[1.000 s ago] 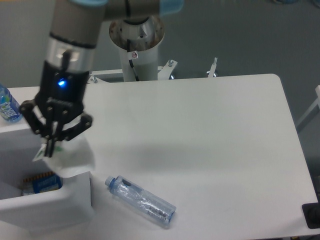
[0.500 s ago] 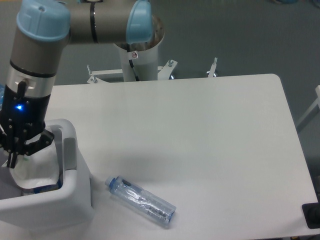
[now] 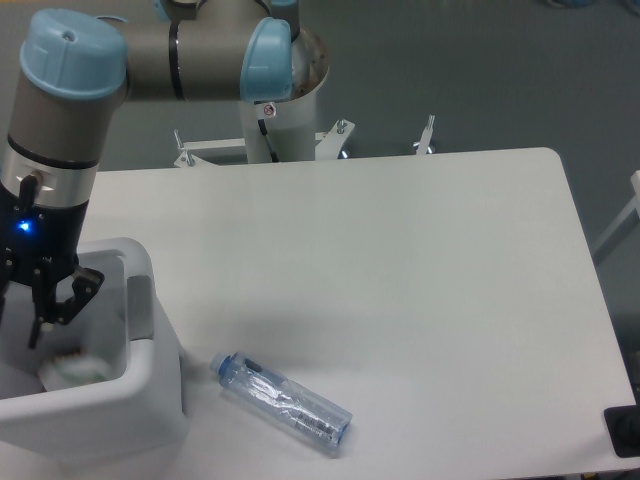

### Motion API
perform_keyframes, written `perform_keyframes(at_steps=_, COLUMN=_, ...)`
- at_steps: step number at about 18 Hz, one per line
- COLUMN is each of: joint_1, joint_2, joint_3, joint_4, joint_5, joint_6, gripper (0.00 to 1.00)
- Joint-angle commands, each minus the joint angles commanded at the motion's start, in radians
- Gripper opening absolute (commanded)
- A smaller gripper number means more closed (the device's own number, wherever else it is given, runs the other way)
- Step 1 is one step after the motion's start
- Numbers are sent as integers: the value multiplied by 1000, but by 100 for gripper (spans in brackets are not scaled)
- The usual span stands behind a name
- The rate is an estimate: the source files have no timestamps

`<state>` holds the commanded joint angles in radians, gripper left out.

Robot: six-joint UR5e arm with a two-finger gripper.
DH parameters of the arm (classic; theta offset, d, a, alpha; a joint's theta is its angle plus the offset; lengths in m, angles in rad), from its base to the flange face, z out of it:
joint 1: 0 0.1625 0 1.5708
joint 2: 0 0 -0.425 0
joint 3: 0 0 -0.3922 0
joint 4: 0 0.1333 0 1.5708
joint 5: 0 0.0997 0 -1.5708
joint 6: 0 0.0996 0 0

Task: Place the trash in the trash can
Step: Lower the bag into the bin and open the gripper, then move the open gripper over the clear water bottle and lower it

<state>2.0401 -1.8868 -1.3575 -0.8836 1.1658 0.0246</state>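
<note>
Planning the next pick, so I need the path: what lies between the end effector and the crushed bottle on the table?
In the camera view, the trash can's right wall, with its grey tab, stands between the end effector and the crushed bottle; beyond it is bare table.

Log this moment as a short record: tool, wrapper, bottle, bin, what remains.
tool: over the white bin's opening, fingers spread, holding nothing
wrapper: crumpled white, lying inside the bin below the tool
bottle: clear, crushed, lying on its side on the table, right of the bin, apart from it
bin: at the table's left front edge, partly cut off by the frame
remaining: the bottle is not yet binned
</note>
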Motion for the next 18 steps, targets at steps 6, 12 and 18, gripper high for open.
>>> perform_keyframes(at_steps=6, joint_1=145, joint_2=11, joint_3=14, joint_4=2, joint_5=21, joint_6=-86, gripper=100)
perform_keyframes(at_steps=12, joint_1=251, joint_2=-38, joint_3=-11, joint_4=-11, joint_5=162, joint_6=-199, gripper=100)
perform_keyframes(at_steps=18, joint_1=340, joint_2=-159, joint_3=-11, joint_4=-12, joint_5=261, joint_6=-293, gripper=100)
